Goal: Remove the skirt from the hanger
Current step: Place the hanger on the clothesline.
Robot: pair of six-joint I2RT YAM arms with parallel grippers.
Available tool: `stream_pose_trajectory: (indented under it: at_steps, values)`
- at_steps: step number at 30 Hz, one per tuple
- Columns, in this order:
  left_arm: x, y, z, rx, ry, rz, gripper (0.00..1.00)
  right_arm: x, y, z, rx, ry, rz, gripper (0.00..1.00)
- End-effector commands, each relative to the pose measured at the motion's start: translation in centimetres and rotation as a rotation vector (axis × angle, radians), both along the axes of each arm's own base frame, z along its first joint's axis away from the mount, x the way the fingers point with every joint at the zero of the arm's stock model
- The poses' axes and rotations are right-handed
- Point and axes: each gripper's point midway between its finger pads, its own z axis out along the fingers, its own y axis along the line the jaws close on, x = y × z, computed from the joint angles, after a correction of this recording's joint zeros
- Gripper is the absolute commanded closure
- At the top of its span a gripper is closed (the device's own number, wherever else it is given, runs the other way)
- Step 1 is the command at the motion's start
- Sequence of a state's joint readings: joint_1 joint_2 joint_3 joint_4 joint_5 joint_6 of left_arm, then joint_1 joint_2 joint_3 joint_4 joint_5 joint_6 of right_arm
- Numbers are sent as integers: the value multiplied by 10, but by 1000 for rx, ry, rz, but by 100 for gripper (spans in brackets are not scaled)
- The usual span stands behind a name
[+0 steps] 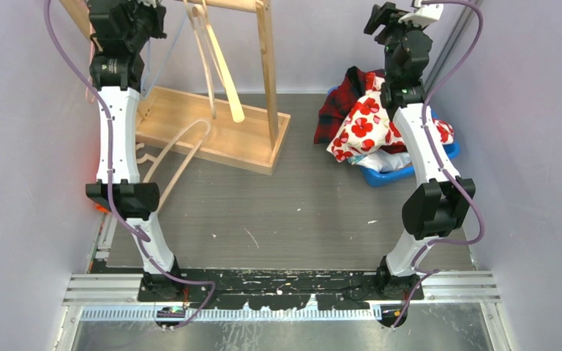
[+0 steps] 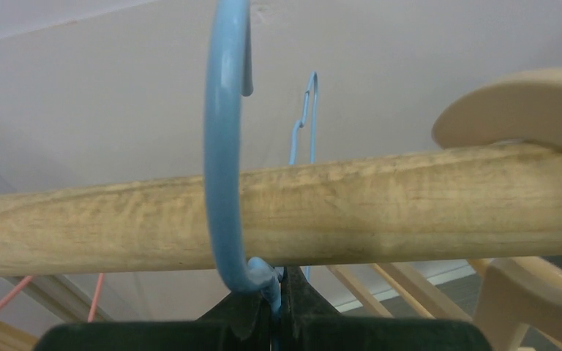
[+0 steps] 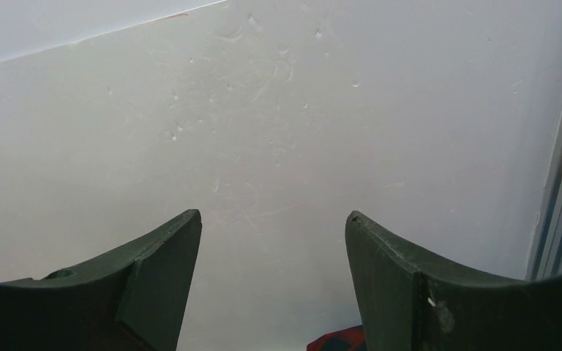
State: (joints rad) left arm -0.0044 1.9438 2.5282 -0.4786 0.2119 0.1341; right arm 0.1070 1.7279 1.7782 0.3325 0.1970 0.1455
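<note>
My left gripper (image 2: 279,281) is shut on the neck of a blue hanger (image 2: 223,146), whose hook curls over the wooden rail (image 2: 410,212) of the rack. In the top view the left gripper (image 1: 140,13) is high at the back left, and the hanger's thin blue wire (image 1: 162,64) hangs bare below it. A white skirt with red flowers (image 1: 364,121) lies on the heap of clothes in the blue bin (image 1: 388,177) at the back right. My right gripper (image 3: 273,216) is open and empty, facing the wall; in the top view the right gripper (image 1: 389,18) is raised above the bin.
The wooden rack's base (image 1: 212,135) and post (image 1: 267,73) stand at the back left, with beige hangers (image 1: 219,66) on it and one lying against the base (image 1: 183,153). A red plaid garment (image 1: 336,102) is in the bin. Walls close in on both sides.
</note>
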Motion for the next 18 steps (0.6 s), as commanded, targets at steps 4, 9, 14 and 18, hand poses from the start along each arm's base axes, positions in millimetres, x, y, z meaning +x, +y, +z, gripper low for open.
stream_pose_trajectory:
  at_steps: [4, 9, 14, 18]
  values:
    - [2, 8, -17, 4, 30, 17, 100, -15, -3, 27, 23, -86, 4, 23]
    - [-3, 15, -36, 19, 85, 51, 97, -15, -1, 26, 21, -76, 15, 23]
    - [-17, 15, -28, 25, 75, 51, 72, -15, 0, 25, 19, -73, 23, 23]
    - [-39, 15, -15, 44, 54, 49, 47, -14, 3, 23, 25, -70, 35, 23]
